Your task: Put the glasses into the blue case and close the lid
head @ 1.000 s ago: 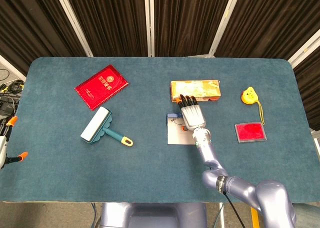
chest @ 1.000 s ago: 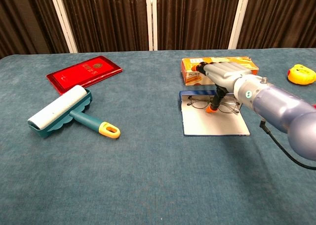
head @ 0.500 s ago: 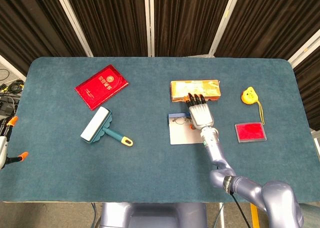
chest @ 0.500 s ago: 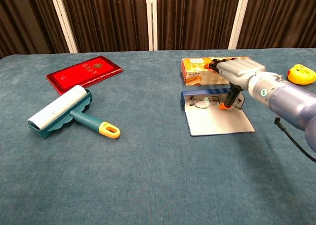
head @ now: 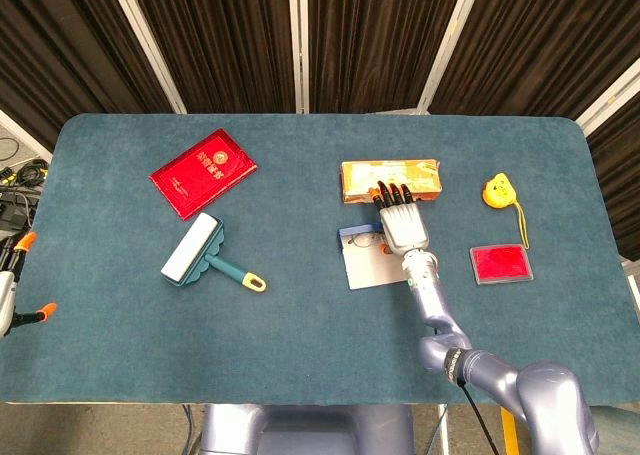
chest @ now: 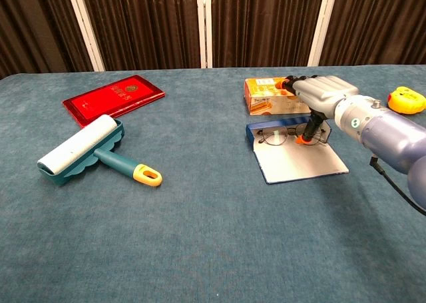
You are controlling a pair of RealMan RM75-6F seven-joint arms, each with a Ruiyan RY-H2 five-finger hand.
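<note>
The blue case [chest: 287,127] lies open right of the table's middle, its pale lid [chest: 303,162] flat on the cloth toward me. The thin-framed glasses [chest: 277,136] rest in the case's base; in the head view the glasses [head: 362,240] show just left of my hand. My right hand [chest: 324,92] hovers over the case's right end, fingers stretched flat toward the orange box. Its orange-tipped thumb [chest: 303,140] points down and touches the glasses' right side. From above, the right hand [head: 403,225] covers part of the case [head: 368,267]. My left hand is visible at the far left edge of the head view.
An orange box [head: 390,178] lies just behind the case. A yellow tape measure [head: 497,190] and a flat red box [head: 501,263] sit to the right. A red booklet [head: 203,172] and a teal lint roller [head: 200,255] lie on the left half.
My right hand has moved right and slightly back. The open case has slid and turned right with it, and the glasses now sit further back in its base.
</note>
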